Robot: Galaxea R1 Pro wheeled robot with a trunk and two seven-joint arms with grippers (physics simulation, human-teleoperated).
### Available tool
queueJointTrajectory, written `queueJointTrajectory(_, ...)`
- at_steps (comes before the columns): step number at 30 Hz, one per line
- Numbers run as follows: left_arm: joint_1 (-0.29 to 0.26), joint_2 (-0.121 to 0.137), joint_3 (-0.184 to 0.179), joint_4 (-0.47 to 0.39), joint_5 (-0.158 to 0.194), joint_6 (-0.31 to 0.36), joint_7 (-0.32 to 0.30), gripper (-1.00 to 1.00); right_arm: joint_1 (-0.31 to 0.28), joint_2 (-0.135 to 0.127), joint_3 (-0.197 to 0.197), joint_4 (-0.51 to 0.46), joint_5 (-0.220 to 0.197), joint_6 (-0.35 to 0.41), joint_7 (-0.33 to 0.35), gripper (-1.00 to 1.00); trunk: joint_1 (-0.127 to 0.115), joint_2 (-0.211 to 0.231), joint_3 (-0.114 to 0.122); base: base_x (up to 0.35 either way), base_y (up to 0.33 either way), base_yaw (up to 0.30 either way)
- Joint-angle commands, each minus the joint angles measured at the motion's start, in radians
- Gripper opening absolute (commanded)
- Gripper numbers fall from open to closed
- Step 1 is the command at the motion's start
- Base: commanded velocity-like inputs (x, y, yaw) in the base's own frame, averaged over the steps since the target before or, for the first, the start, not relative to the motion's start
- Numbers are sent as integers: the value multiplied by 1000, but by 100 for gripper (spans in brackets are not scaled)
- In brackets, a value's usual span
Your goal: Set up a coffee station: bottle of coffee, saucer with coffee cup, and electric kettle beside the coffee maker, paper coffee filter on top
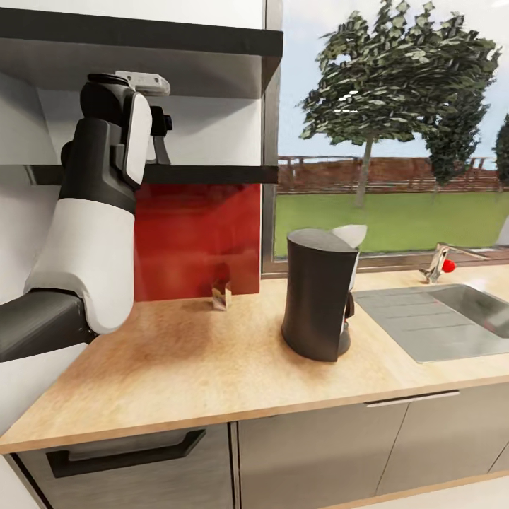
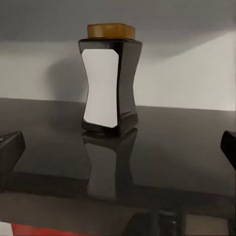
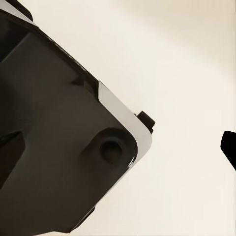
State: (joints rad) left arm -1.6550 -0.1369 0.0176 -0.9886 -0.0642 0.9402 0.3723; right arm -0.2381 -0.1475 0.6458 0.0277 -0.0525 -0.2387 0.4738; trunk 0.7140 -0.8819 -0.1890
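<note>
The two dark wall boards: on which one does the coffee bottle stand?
The bottle of coffee stands on the kitchen shelf, the thin lower board meeting the red panel's top edge, not the thicker board above.

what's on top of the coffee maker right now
A white paper coffee filter sits at the top of the coffee maker, poking up at its window side. How it seats inside is hidden by the dark body.

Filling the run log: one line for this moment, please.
phase: reach for bottle of coffee | left gripper: open, short of bottle | bottle: upright on kitchen shelf | coffee maker: on kitchen countertop
</note>
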Motion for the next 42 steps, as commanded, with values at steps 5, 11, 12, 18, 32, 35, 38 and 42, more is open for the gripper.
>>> queueJointTrajectory(5, -2, 0, 3, 0, -7, 4, -3, 100, -1, 0, 6, 3, -5, -7, 3, 100, 0, -1, -2, 75, -1, 0)
queueJointTrajectory(11, -1, 0, 4, -1, -7, 4, -3, 100, -1, 0, 6, 3, -4, -7, 3, 100, 0, -1, -2, 172, 44, 0)
queueJointTrajectory(12, -1, 0, 4, -1, -7, 4, -3, 100, -1, 0, 6, 3, -4, -7, 3, 100, 0, -1, -2, 138, 40, 0)
queueJointTrajectory(18, -1, 0, 4, -1, -8, 4, -3, 100, -1, 0, 6, 3, -4, -8, 3, 100, 0, -1, -2, 68, 32, 0)
queueJointTrajectory(32, -2, 2, 5, 0, -8, 5, -4, 100, 3, 1, 7, 3, -3, -8, 3, 100, 0, -1, -2, 106, 91, 0)
queueJointTrajectory(35, -1, 3, 6, 1, -8, 5, -4, 100, 13, 2, 8, 3, -2, -8, 3, 100, 0, -1, -2, 117, 106, 0)
queueJointTrajectory(38, -1, 2, 7, 1, -8, 5, -4, 100, 16, 2, 8, 3, -3, -8, 3, 100, 0, -1, -2, 44, 30, 0)
queueJointTrajectory(42, -1, 2, 9, 1, -8, 5, -4, 100, 17, 2, 8, 3, -3, -8, 3, 100, 0, -1, -2, 149, 11, 0)
